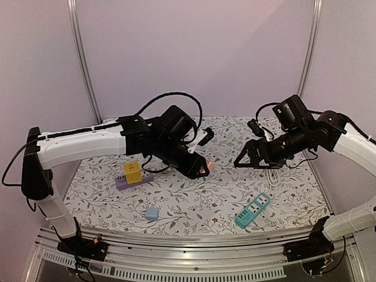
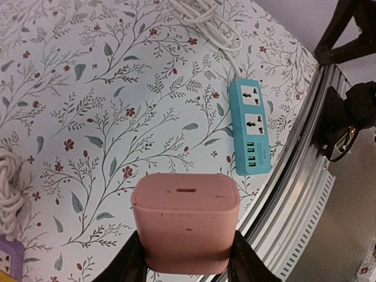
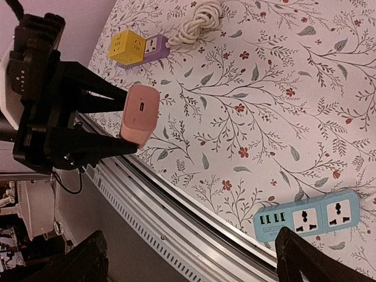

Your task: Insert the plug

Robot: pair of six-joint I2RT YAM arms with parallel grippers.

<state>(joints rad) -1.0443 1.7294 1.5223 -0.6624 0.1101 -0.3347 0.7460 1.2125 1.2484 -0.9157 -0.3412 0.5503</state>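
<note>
A pink plug adapter is held above the table's middle by my left gripper, which is shut on its sides. In the left wrist view the adapter fills the gap between the fingers, slot face outward. A teal power strip lies at the front right; it shows in the left wrist view and the right wrist view. My right gripper hovers open and empty to the right of the adapter, facing it. Its fingers spread wide.
A purple power strip with a yellow cube plug lies at the left. A small blue cube sits at the front. The teal strip's white cable runs back under the right arm. The metal rail edges the table's front.
</note>
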